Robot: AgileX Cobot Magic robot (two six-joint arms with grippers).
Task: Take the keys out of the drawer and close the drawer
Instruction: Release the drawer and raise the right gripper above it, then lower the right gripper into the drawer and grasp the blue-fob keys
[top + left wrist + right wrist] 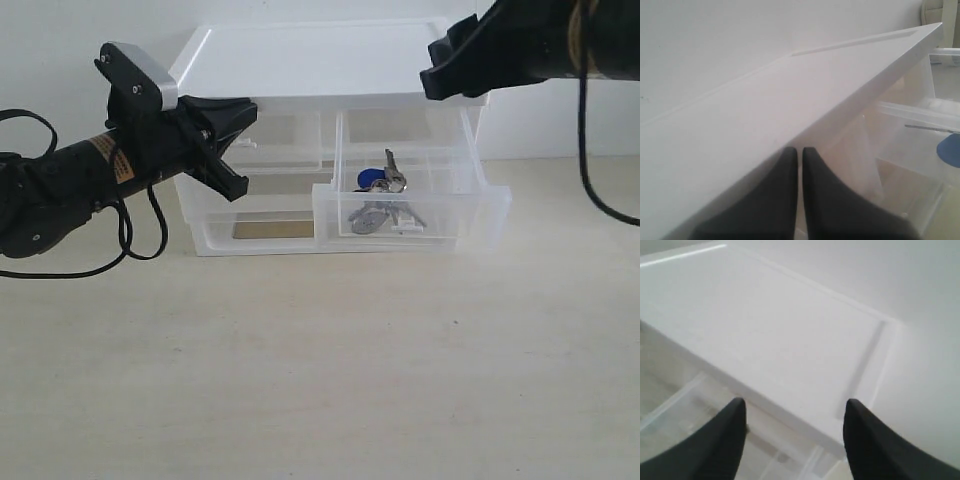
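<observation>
The drawer (410, 212), translucent white and on the right of the cabinet's top pair, stands pulled out toward the front. Inside it lie the keys (382, 197), silver with a blue cap and a grey fob; the blue cap (950, 152) shows at the edge of the left wrist view. My left gripper (243, 110) is shut and empty, hovering at the cabinet's upper left front edge; its fingers (800, 152) nearly touch. My right gripper (440, 72) is open above the cabinet's right top edge, with the fingertips (739, 407) wide apart over the white top.
The white cabinet (310, 60) stands against the back wall on a pale wooden table (320, 370). Its left top drawer (275, 140) is closed, and a full-width drawer (250, 220) lies below. A black cable (130, 245) hangs from the left arm.
</observation>
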